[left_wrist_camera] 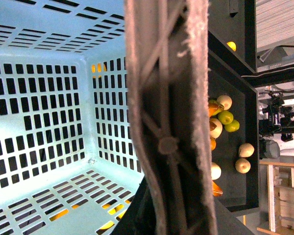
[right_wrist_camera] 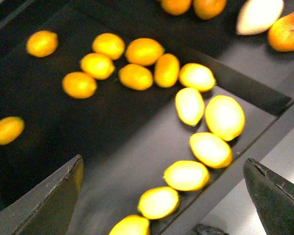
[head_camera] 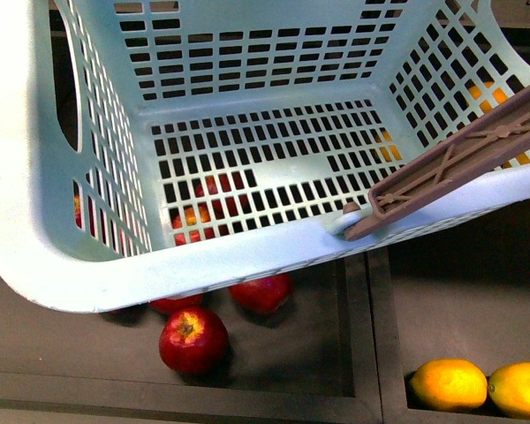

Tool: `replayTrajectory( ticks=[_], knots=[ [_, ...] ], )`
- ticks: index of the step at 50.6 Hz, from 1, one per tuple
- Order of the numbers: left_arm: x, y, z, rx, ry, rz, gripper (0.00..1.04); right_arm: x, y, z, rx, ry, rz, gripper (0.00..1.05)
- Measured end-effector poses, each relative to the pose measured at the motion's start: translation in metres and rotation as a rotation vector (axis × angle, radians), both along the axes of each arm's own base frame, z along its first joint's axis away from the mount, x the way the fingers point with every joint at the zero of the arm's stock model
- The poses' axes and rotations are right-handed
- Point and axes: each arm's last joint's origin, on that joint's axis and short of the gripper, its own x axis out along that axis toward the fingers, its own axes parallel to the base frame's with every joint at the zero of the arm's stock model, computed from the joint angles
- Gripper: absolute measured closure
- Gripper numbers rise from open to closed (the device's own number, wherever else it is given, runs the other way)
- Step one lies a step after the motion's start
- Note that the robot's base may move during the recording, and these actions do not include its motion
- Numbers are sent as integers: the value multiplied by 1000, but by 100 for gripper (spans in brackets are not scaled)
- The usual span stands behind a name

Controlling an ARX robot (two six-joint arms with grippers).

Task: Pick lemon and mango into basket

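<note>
While the basket [head_camera: 203,265] fills the front view from 9 to 3 o'clock, bare grid floor showing, its brown handle [head_camera: 459,168] lies across the rim at 3. Red apples [head_camera: 194,340] sit under its near rim at 6, two yellow fruits [head_camera: 448,384] at 5. Right gripper [right_wrist_camera: 162,161] gapes wide, holding nothing, over a dark tray [right_wrist_camera: 112,142] of lemons [right_wrist_camera: 224,116], blurred. Left gripper's grip: cannot tell, handle blocks its camera. Mango: cannot tell which fruit
</note>
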Motion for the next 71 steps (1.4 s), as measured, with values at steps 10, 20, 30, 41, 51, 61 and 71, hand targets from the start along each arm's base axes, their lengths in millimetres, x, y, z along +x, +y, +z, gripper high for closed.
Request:
replayTrajectory(
  ticks=[10,20,30,41,51,61,71],
  knots=[
    [0,0,0,0,0,0,100,35,-42,-19,-54,70,15,9],
    [0,0,0,0,0,0,100,89,-84,-75,-96,244,64,9],
    [0,0,0,1,0,0,100,124,-100,-118,-76,341,146,9],
    [0,0,0,0,0,0,100,160,-97,-153,-127,415,348,9],
    [0,0,0,1,-1,1,100,197,-104,-174,-180,482,505,9],
    [0,0,0,0,0,-1,100,228,-109,-181,-227,482,578,9],
    [0,0,0,1,-1,0,100,245,-112,-188,-229,483,603,9]
  ],
)
